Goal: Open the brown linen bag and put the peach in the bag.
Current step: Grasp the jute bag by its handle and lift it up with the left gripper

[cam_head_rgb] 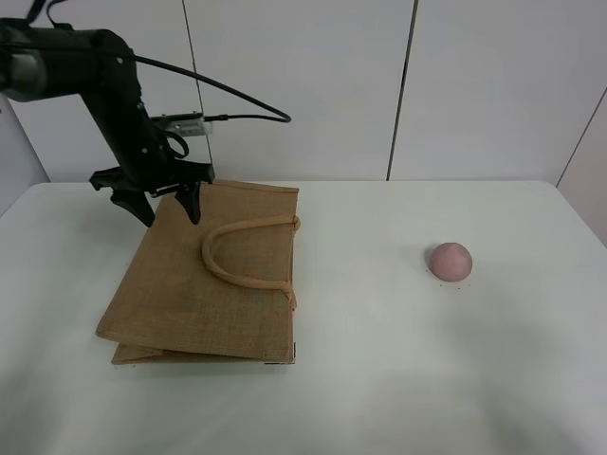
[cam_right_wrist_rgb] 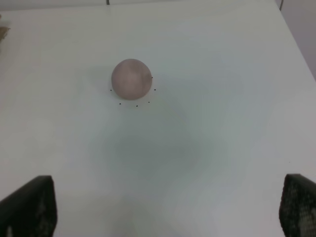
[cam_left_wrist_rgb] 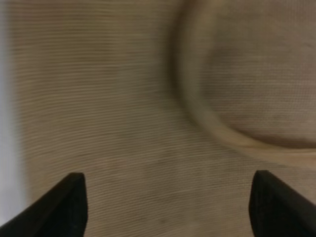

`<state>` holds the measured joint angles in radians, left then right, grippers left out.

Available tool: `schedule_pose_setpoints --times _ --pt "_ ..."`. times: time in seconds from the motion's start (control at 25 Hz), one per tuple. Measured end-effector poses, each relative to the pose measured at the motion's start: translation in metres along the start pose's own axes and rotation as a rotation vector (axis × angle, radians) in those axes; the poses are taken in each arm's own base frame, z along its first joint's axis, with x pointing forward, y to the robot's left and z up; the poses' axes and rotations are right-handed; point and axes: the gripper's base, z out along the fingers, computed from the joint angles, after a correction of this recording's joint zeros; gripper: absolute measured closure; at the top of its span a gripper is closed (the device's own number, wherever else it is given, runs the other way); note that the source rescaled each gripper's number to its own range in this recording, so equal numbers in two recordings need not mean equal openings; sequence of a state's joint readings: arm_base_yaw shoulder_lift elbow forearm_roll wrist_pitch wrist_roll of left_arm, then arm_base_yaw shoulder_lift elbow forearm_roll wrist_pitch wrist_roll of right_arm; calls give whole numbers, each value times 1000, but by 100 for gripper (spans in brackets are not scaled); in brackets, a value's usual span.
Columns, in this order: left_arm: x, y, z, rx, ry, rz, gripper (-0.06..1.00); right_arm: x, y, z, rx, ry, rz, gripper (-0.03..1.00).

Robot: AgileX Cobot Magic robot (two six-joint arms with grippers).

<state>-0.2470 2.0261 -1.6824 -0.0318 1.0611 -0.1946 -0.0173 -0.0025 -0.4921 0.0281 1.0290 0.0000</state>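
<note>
Exterior high view: at the far left, the left gripper (cam_head_rgb: 171, 214) hangs over the far left corner of the bag (cam_head_rgb: 190, 294), jaws spread wide and holding nothing. The bag lies flat and closed on the left of the white table (cam_head_rgb: 379, 379), one handle (cam_head_rgb: 207, 254) looped on top. The peach (cam_head_rgb: 450, 261) sits well apart on the right. The right gripper (cam_right_wrist_rgb: 165, 210), seen only from its wrist camera, is spread wide and empty, the peach beyond it.
</note>
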Motion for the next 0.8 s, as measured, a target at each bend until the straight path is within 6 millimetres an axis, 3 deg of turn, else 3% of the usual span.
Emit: schedule_pose_setpoints --times 0.2,0.44,0.8 --pt "-5 -21 27 7 -1 16 -5 0 0 0 0 0 0 -3" --pt "-13 -23 55 -1 15 10 -5 0 0 0 0 0 0 -3" --pt "-23 -23 83 3 -9 22 -5 0 0 0 0 0 0 -3"
